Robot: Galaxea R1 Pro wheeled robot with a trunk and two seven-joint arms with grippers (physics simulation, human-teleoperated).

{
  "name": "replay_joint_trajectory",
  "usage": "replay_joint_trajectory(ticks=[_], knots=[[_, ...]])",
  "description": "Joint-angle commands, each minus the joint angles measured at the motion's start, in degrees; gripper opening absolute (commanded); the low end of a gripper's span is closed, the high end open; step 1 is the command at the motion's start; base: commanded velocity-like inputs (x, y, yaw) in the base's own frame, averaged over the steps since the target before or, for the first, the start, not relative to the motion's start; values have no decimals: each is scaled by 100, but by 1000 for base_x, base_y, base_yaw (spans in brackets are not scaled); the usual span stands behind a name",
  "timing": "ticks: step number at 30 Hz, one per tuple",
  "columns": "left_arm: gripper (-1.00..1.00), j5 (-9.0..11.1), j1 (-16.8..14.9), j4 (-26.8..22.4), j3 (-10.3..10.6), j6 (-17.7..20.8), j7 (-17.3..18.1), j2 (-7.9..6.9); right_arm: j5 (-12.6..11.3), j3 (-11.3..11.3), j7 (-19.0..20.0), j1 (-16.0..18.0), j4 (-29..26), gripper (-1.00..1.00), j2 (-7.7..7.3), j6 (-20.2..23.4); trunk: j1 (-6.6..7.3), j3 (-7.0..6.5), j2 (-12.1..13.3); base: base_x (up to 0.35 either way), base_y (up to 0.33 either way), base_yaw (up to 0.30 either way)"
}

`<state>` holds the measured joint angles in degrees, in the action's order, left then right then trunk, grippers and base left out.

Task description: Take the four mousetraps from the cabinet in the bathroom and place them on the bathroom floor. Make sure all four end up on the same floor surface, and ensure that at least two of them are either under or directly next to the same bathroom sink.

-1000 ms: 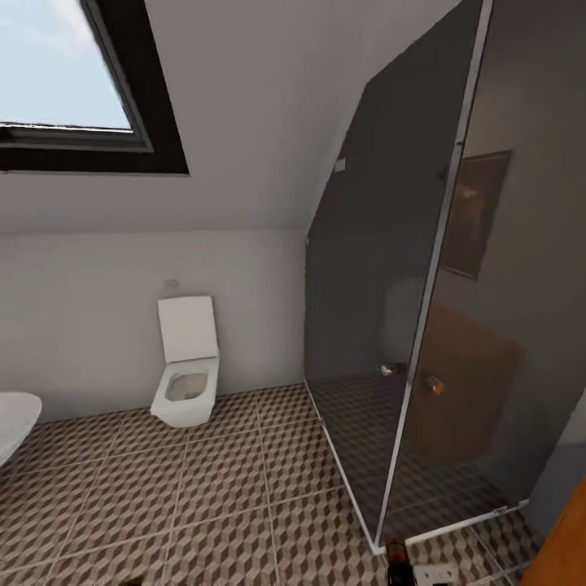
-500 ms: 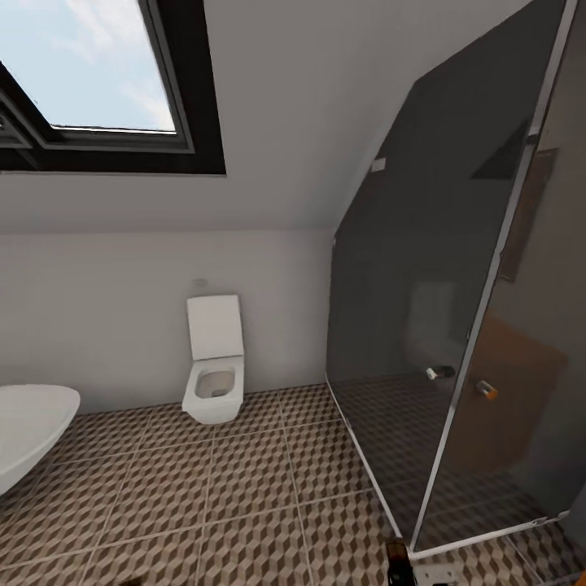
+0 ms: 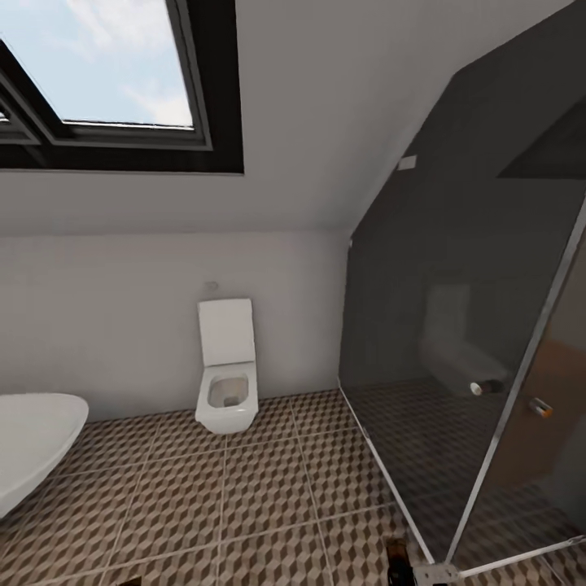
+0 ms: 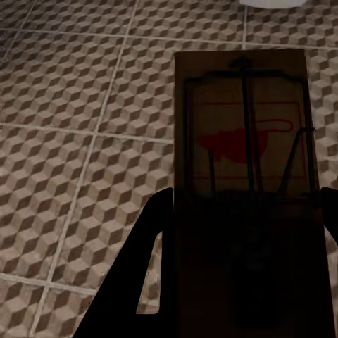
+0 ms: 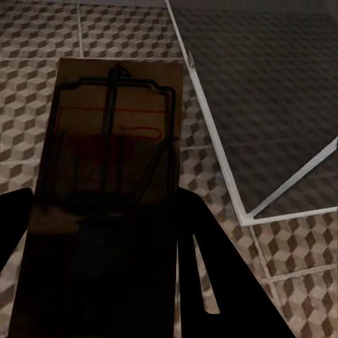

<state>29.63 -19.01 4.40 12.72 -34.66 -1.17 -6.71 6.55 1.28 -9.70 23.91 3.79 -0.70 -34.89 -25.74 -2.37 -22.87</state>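
**Two traps held over bathroom floor**

Floor (image 3: 244,496) of cube-print tiles, brown and beige with pale grout, spread across the lower half of the head view. Sloped white ceiling above, with black-framed skylight (image 3: 106,81) at 11 o'clock. Dark glass shower (image 3: 480,342) along the 3 o'clock side, metal-edged, its corner post meeting the floor at 5 o'clock. White tub (image 3: 32,448) rim cut off at 8 o'clock. White toilet (image 3: 228,374) against the far wall near centre, lid up, well apart from the shower.

Left wrist view: left tool (image 4: 239,211) closed on a trap (image 4: 243,141), dark fingers (image 4: 151,253) pressing both long edges of the wooden board; red mark and dark wire spring on top, board jutting past the fingertips above the tiles (image 4: 77,127), not touching them.

Right wrist view: right tool (image 5: 105,211) likewise clamped on a second trap (image 5: 116,120), fingers (image 5: 204,260) at either side, red outline and wire bar facing up. Board held above the tiles (image 5: 282,282), just beside the shower's white base rail (image 5: 211,127) and corner.

Bottom edge of head view at 5 o'clock: small dark and pale parts, too cropped to tell.
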Motion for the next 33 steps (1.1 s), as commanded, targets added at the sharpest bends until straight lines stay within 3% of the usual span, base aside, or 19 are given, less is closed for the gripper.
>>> replay_joint_trajectory(ticks=[1, 20, 33], knots=[[-100, 8, -6, 17, 46, -23, -32, 3, 39, 13, -33, 9, 25, -100, 0, -27, -5, 2, -4, 215, 273, 16], [-100, 8, -6, 9, 42, -14, -49, 34, 48, 21, -27, 9, 25, -100, 1, -18, -5, 2, -4, 233, 250, 173], [-100, 8, -6, 9, 44, -14, -57, 24, 47, 22, -40, 9, 24, -100, 5, -23, -5, 2, -4, 318, -19, 108]])
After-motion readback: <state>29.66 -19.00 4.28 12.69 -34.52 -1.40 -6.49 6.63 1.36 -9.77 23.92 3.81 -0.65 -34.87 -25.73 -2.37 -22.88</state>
